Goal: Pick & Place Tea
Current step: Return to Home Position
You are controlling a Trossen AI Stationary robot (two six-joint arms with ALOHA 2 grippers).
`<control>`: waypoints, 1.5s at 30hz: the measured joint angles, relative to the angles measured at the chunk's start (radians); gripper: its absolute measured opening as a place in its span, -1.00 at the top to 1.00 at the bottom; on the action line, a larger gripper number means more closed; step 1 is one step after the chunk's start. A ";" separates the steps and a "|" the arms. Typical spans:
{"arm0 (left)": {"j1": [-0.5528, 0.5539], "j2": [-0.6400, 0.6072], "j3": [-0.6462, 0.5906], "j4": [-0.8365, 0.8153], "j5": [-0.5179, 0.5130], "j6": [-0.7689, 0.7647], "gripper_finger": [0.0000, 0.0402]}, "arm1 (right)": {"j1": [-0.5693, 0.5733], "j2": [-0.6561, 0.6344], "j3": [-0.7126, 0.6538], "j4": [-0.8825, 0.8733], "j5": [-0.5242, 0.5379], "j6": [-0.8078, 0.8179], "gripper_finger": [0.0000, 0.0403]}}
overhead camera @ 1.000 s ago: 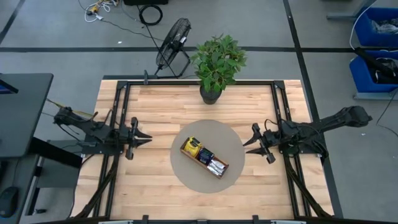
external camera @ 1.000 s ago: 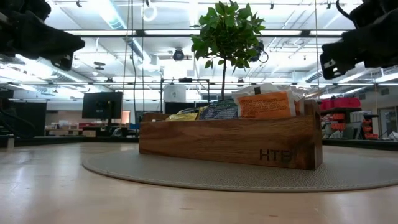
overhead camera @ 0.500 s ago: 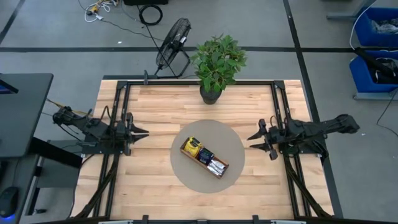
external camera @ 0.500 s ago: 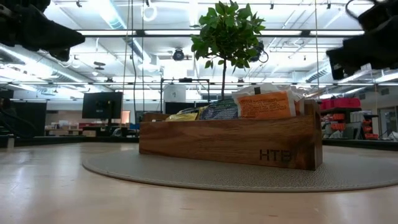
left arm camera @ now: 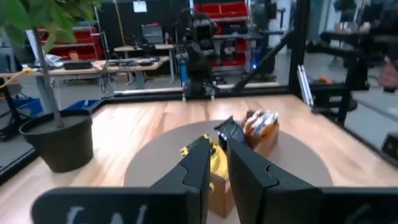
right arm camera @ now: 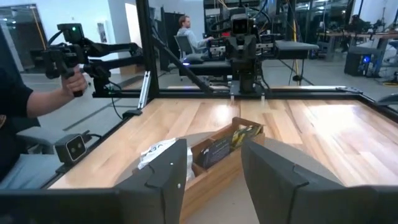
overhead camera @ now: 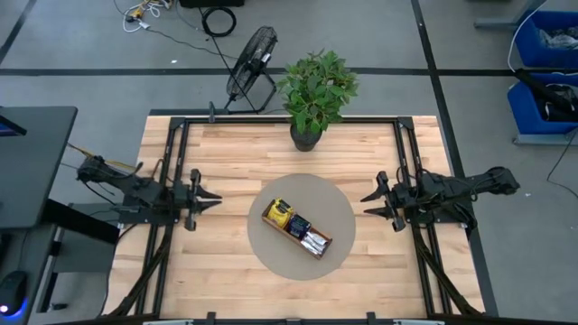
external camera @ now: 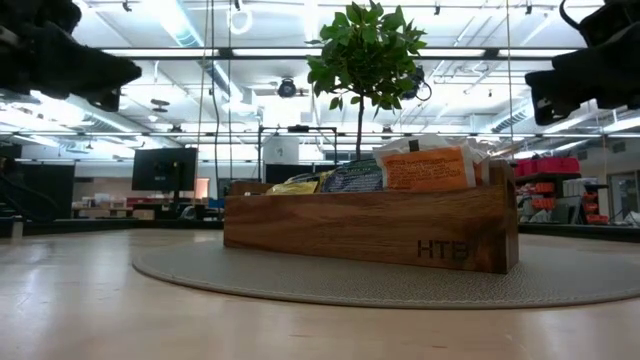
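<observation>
A long brown wooden tray (overhead camera: 296, 227) lies slantwise on a round grey mat (overhead camera: 339, 203) in the middle of the table. Tea sachets stand upright in its compartments: yellow ones (overhead camera: 279, 212) at one end, dark navy ones (overhead camera: 299, 224) in the middle, orange-and-white ones (overhead camera: 317, 242) at the other end. In the low view their tops stick out above the tray wall (external camera: 370, 230). My left gripper (overhead camera: 209, 198) hovers left of the mat, its fingers a narrow gap apart (left arm camera: 214, 155). My right gripper (overhead camera: 368, 203) hovers at the mat's right rim, partly open (right arm camera: 214, 149). Both point at the tray and hold nothing.
A potted plant (overhead camera: 314, 90) stands at the table's far edge, behind the mat. Black frame rails (overhead camera: 172, 162) run along the table's left and right sides. Bare wood lies in front of the mat. A person (right arm camera: 25, 106) stands beyond the table holding a hand-held device.
My right arm has drawn back a little toward the table's right edge and then held still. My left gripper shifted slightly back toward the left edge, then came forward again toward the mat. The tray and the sachets have not moved.
</observation>
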 joint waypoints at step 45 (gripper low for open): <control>0.001 0.009 -0.003 0.024 -0.041 0.114 0.71 | 0.001 0.015 0.000 0.000 0.007 0.096 0.19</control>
